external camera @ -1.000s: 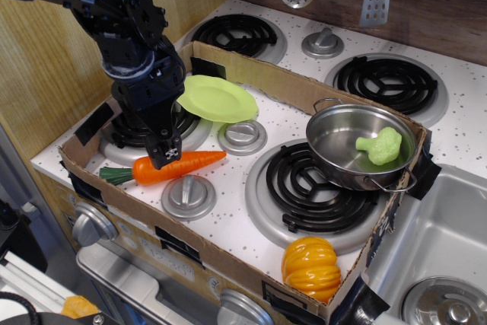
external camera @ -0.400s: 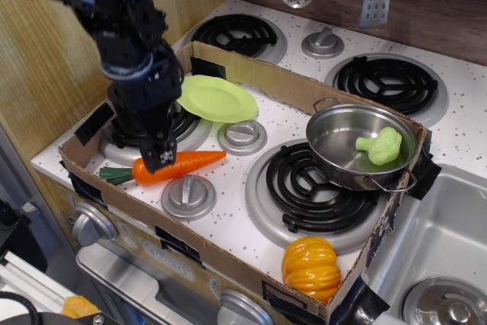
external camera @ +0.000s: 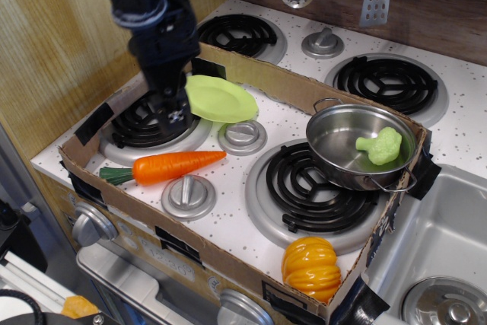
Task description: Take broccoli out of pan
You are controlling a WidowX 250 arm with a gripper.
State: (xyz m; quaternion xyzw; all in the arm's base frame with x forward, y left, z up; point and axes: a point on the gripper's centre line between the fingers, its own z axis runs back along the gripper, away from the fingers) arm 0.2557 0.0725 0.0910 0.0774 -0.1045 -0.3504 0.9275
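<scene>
The light-green broccoli (external camera: 382,144) lies inside the shiny steel pan (external camera: 335,150), against its right wall. The pan sits on the upper right part of the large front burner (external camera: 304,188). My gripper (external camera: 176,118) hangs over the left burner, far left of the pan, with its black fingers pointing down. The fingers look close together and nothing is between them.
A carrot (external camera: 169,167) lies in front of the left burner. A lime-green plate (external camera: 221,98) leans next to my gripper. An orange pumpkin (external camera: 310,266) sits at the front right. A cardboard wall (external camera: 251,66) fences the stove area. A sink (external camera: 441,264) is at the right.
My gripper has risen and moved back and to the right, away from the carrot, to a spot over the left burner. The broccoli and pan have not moved.
</scene>
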